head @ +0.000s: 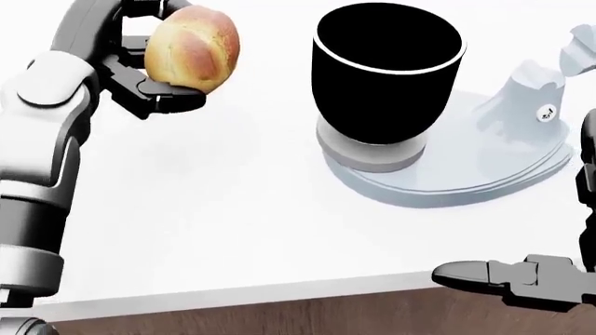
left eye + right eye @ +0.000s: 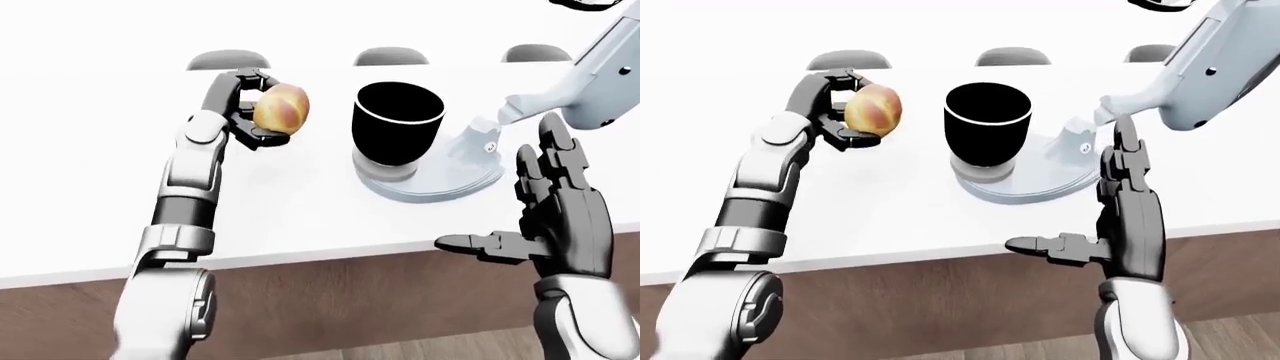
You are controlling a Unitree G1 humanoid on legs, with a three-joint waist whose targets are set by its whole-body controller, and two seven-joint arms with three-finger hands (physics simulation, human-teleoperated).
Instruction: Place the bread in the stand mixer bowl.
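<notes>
A round golden bread roll [image 1: 193,49] is held off the white counter [image 1: 223,216] at the top left of the head view, with my left hand [image 1: 149,59] shut round it. The black stand mixer bowl [image 1: 386,80] sits upright on the pale blue mixer base [image 1: 484,167], to the right of the roll and apart from it. The mixer's tilted head [image 2: 600,75] shows at the upper right of the left-eye view. My right hand [image 2: 545,217] hovers open, fingers spread, over the counter's near edge right of the bowl.
Three grey chair backs [image 2: 228,60] line the counter's far side in the eye views. A brown wooden panel [image 1: 279,317] runs below the counter's near edge.
</notes>
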